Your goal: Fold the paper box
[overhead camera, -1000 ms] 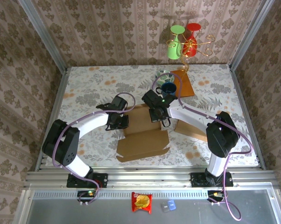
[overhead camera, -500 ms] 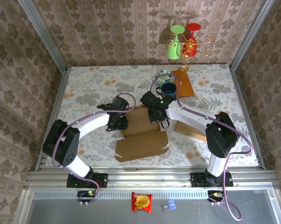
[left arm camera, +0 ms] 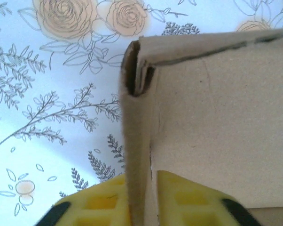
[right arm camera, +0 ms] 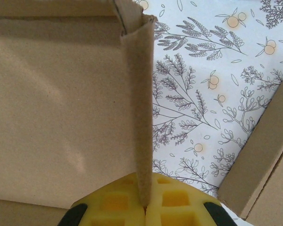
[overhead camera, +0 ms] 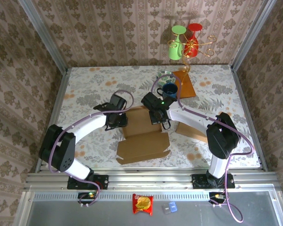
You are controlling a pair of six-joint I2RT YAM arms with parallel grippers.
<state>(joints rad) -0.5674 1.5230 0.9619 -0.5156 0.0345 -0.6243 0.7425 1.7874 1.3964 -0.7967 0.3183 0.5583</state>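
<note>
Paper box (overhead camera: 142, 134) at center of table (overhead camera: 85, 89), front flap flat toward arm bases, side walls up. R gripper (right arm camera: 145, 208) clamped tight on right wall. L gripper (left arm camera: 141, 207) straddles left wall; can't tell if pinching.

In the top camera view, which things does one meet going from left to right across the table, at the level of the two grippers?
left gripper → box → right gripper → second cardboard piece
</note>
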